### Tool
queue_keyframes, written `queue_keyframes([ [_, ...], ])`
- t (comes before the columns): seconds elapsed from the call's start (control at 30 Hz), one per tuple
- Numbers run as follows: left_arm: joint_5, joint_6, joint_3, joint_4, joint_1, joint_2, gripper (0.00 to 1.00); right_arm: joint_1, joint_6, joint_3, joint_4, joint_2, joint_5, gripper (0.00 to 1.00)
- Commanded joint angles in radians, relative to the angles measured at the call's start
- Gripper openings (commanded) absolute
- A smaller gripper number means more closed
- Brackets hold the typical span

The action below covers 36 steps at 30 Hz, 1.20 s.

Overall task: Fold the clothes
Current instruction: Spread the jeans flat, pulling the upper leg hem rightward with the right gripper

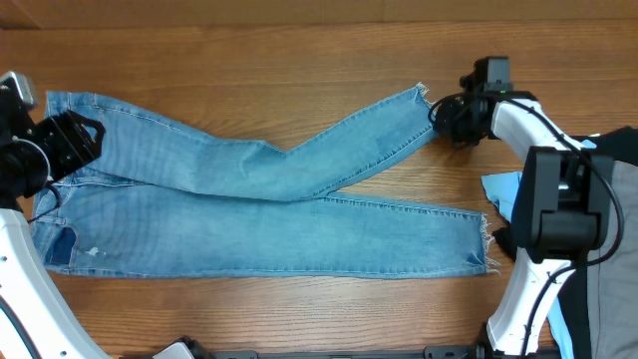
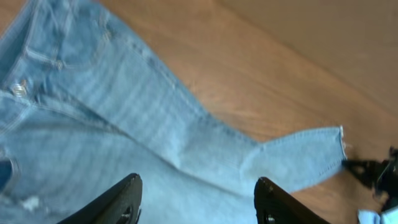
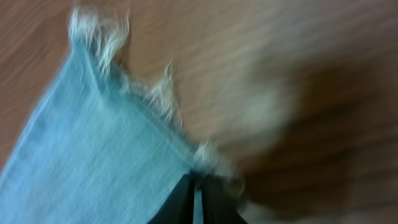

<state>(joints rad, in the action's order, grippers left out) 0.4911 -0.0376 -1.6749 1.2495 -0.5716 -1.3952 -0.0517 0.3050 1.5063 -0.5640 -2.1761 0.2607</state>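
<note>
The light-blue jeans [image 1: 249, 204] lie flat on the wooden table, waistband at the left, legs running right. The upper leg angles up to a frayed hem [image 1: 419, 95] at the far right. My right gripper [image 1: 437, 112] is shut on that hem's corner; in the right wrist view the closed fingers [image 3: 198, 186] pinch the frayed edge [image 3: 155, 99]. My left gripper [image 1: 85, 140] is open over the waistband end; in the left wrist view its fingers [image 2: 198, 199] are spread above the denim [image 2: 124, 124] and hold nothing.
A bright cyan garment [image 1: 503, 189] and grey and black clothes [image 1: 608, 259] lie at the right edge. The lower leg's frayed hem [image 1: 486, 244] lies near the right arm's base [image 1: 558, 209]. Bare wood [image 1: 249, 60] shows behind the jeans.
</note>
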Motion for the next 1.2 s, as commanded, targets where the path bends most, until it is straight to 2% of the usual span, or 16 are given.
queue_keyframes([
  [0.0, 0.026, 0.035, -0.021, 0.023, -0.006, 0.01, 0.63, 0.003, 0.01, -0.014, -0.009, -0.08, -0.085, 0.05],
  [0.17, 0.026, 0.035, -0.021, 0.035, -0.006, 0.01, 0.64, -0.068, 0.144, 0.006, -0.13, -0.088, -0.381, 0.04],
  [0.37, 0.023, 0.05, -0.021, 0.033, -0.006, 0.01, 0.67, -0.217, 0.145, 0.13, -0.315, -0.083, -0.395, 0.04],
  [0.47, 0.022, 0.061, -0.021, 0.033, -0.006, 0.01, 0.71, -0.267, 0.102, 0.201, -0.369, -0.073, -0.287, 0.05],
  [0.53, 0.004, 0.061, -0.021, 0.034, -0.006, 0.01, 0.78, -0.284, 0.035, 0.245, -0.396, -0.061, -0.154, 0.12],
  [0.63, -0.063, 0.062, -0.02, 0.037, -0.005, 0.01, 0.8, -0.289, -0.028, 0.296, -0.428, -0.025, 0.008, 0.19],
  [0.8, -0.158, 0.08, 0.024, 0.032, -0.003, 0.003, 0.6, -0.241, -0.074, 0.303, -0.464, 0.041, 0.152, 0.21],
  [0.87, -0.158, 0.08, 0.057, 0.024, -0.003, -0.012, 0.37, -0.207, -0.069, 0.303, -0.5, 0.044, 0.164, 0.16],
  [0.9, -0.157, 0.085, 0.079, 0.016, -0.003, -0.023, 0.18, -0.188, -0.07, 0.296, -0.511, 0.041, 0.163, 0.14],
  [0.93, -0.153, 0.089, 0.104, 0.008, -0.002, -0.036, 0.04, -0.167, -0.069, 0.285, -0.516, 0.039, 0.163, 0.13],
  [1.03, -0.089, 0.152, 0.172, -0.014, 0.012, -0.066, 0.04, -0.105, -0.065, 0.247, -0.499, 0.022, 0.155, 0.11],
  [1.17, -0.006, 0.172, 0.224, -0.02, 0.036, -0.108, 0.22, -0.029, 0.037, 0.163, -0.374, -0.006, -0.008, 0.11],
])
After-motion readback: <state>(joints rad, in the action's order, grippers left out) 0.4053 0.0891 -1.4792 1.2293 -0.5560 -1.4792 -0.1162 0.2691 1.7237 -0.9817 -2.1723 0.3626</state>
